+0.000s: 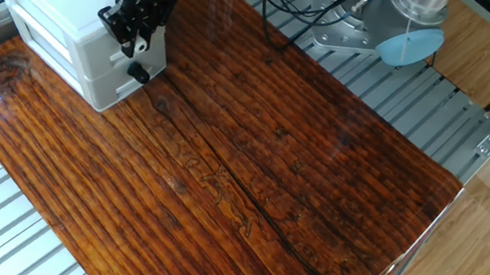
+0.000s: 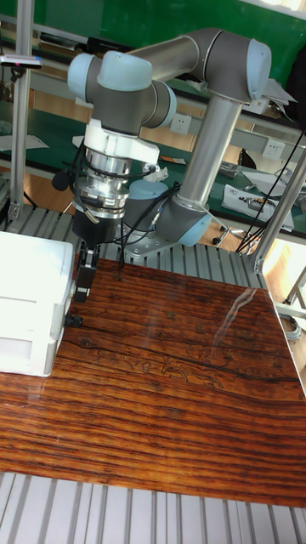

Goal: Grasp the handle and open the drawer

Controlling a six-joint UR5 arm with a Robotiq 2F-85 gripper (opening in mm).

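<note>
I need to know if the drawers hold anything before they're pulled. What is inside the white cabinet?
Nothing inside shows: the cabinet is opaque and its drawers look closed. Only a whitish knob at the tool on the upper front and a dark knob just below, on the lower front, are visible.

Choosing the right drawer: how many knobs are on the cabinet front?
2: whitish knob at the pincer, dark knob just below. The pincer may hide others.
</note>
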